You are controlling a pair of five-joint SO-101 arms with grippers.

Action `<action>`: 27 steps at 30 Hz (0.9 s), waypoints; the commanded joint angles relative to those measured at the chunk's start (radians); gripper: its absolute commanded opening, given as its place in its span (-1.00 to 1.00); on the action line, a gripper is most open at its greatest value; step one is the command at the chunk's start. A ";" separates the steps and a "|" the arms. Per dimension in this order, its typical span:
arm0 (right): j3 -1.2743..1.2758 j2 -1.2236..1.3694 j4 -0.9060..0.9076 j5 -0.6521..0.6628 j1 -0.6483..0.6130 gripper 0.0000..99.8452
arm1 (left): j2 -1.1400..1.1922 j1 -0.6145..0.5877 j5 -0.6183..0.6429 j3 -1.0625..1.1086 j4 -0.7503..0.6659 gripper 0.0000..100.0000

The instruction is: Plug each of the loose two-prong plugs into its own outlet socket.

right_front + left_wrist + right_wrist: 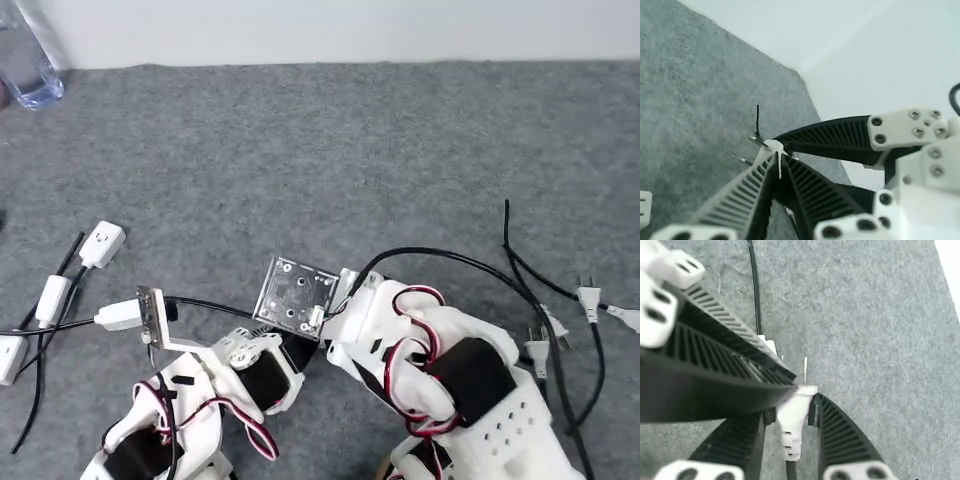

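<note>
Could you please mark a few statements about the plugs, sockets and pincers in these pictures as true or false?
1. The right pincer grips a white plug. True.
2. That plug already sits in a socket. False: its prong is bare above the mat.
3. The left pincer is closed on the same plug. True.
4. Every other plug has been plugged in. False: several loose plugs lie on the mat at the right of the high view.
5. White sockets lie at the left of the high view. True.
</note>
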 commanded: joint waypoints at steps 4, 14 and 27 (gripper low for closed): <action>-0.110 -0.022 0.002 -0.023 -0.054 -0.98 | -0.008 -0.008 -0.005 0.012 0.015 -0.97; -0.180 -0.022 0.030 -0.037 -0.054 -0.98 | -0.008 -0.008 -0.005 0.012 0.015 -0.97; -0.196 -0.022 0.051 -0.040 -0.093 -0.98 | -0.008 -0.008 -0.005 0.012 0.015 -0.97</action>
